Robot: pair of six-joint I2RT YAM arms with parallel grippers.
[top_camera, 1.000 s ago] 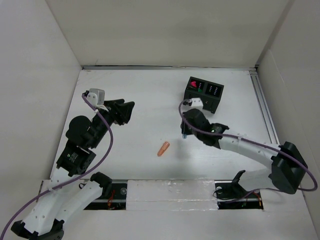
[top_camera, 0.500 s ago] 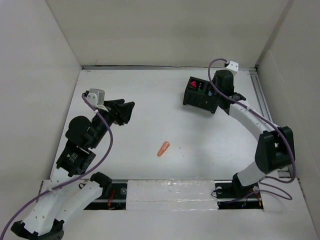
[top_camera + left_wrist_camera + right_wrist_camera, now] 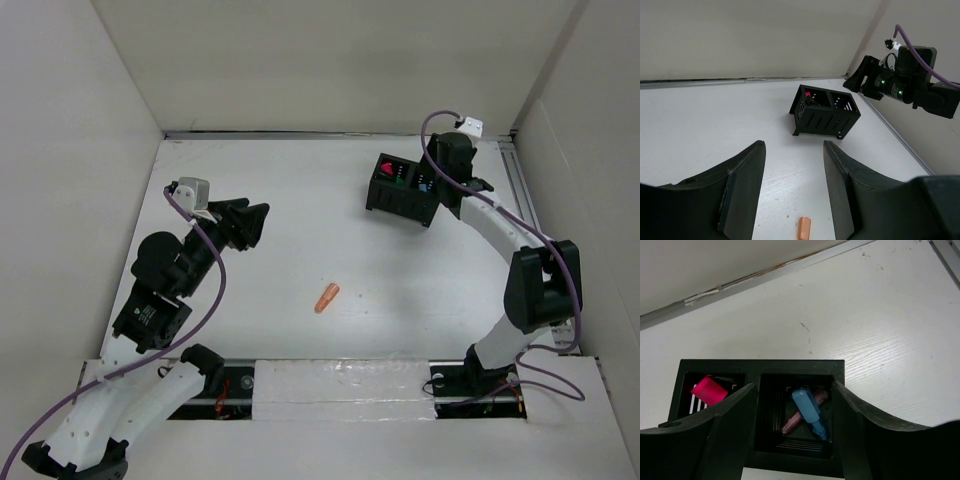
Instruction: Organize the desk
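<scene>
The white desk (image 3: 300, 180) holds a black two-compartment holder (image 3: 403, 192) at the back right. My right gripper (image 3: 437, 187) hovers open and empty over its right compartment, where a blue marker (image 3: 809, 409) lies across a brownish marker (image 3: 792, 424). A pink object (image 3: 708, 389) sits in the left compartment. A small orange piece (image 3: 327, 297) lies mid-desk; it also shows in the left wrist view (image 3: 804, 228). My left gripper (image 3: 258, 222) is open and empty at the left, above the desk (image 3: 715, 115) and apart from the orange piece.
Upright white wall panels close in the left, back and right. Metal rails run along the back edge (image 3: 330, 134) and the right edge (image 3: 530, 215). The holder (image 3: 825, 117) and the right arm (image 3: 902, 85) show far ahead in the left wrist view.
My right arm swung from the middle of the desk near the orange piece to the holder at the back right, then edged slightly further. The left arm has not moved.
</scene>
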